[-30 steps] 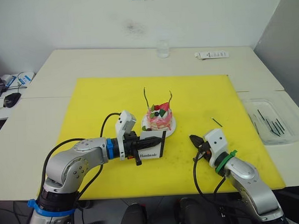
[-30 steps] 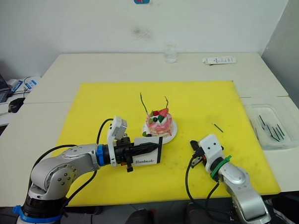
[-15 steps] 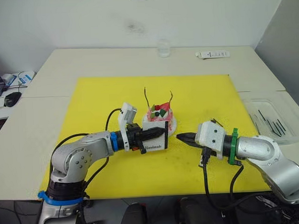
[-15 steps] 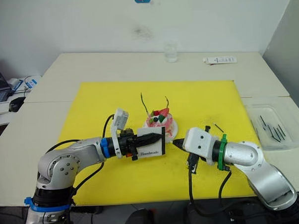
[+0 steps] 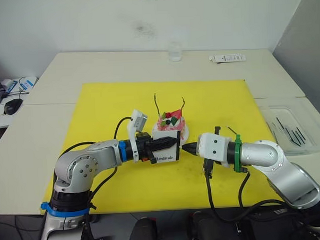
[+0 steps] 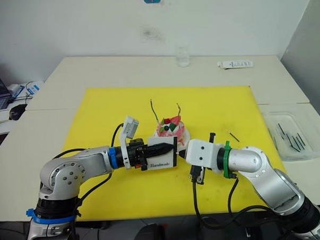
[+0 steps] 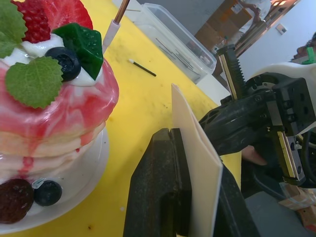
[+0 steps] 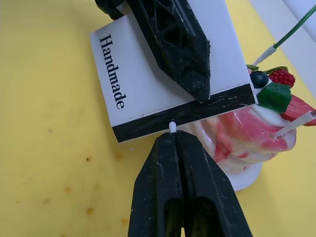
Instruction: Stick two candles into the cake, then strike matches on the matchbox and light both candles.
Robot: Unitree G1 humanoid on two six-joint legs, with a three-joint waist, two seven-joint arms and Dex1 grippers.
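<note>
Right claw (image 8: pixel 173 134) pinched on match (image 8: pixel 172 127), shaft hidden, white tip at black strip of matchbox (image 8: pixel 163 91). Left claw (image 5: pixel 169 142) clamped on matchbox. Behind: cake (image 5: pixel 170 125), 2 candles (image 5: pixel 157 104) upright, on yellow mat (image 5: pixel 106 109).

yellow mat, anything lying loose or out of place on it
One stray match lies loose on the yellow mat, right of the cake, apart from the other matches in the clear tray off the mat. Otherwise nothing looks spilled or tipped; both candles stand in the cake.
</note>
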